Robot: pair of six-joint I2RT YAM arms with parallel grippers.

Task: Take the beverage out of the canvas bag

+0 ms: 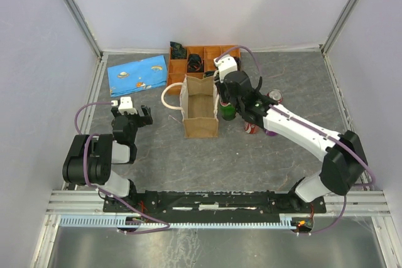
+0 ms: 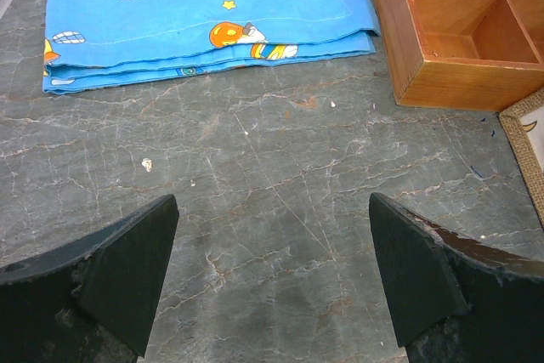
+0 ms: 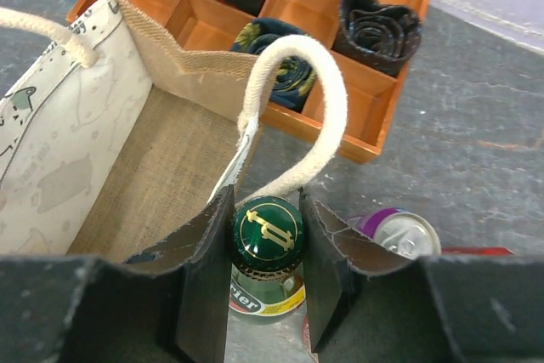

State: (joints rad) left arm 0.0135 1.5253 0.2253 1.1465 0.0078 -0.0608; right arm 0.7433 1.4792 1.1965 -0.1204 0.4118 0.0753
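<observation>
Top view, canvas bag (image 1: 200, 110): stands upright with its mouth open in the middle of the surface (image 1: 157, 152), a little toward the far edge. It is just in front of the compartment tray (image 1: 204, 51).
Top view, green bottle (image 1: 228, 113): outside the bag, just beside its right wall, so the beverage looks already out.
Top view, right gripper (image 1: 227, 104): sits over the bottle top, its arm reaching in from the near right corner.
Top view, left gripper (image 1: 130, 112): toward the left edge, well apart from the bag, with the blue pouch (image 1: 137, 75) beyond it.
Left wrist view, jaws: spread wide with nothing between them, only bare surface below.
Right wrist view, jaws: clamped on either side of the bottle's gold-marked cap.
Right wrist view, handle loop (image 3: 327, 99): arches close behind the cap; whether it touches cannot be told.
Right wrist view, purple-rimmed can (image 3: 410, 232): stands just beside the bottle, on the side away from the bag.
Bottle base: hidden, so whether it is lifted or standing cannot be told.
Step in hand, as judged: set the bottle down clear of the bag.
Doing it well: draw away from the handle loop so it cannot snag. Keep the bottle upright and move slowly, since only the cap is held. Choose bare surface away from the can. Release only once the base is seated.
</observation>
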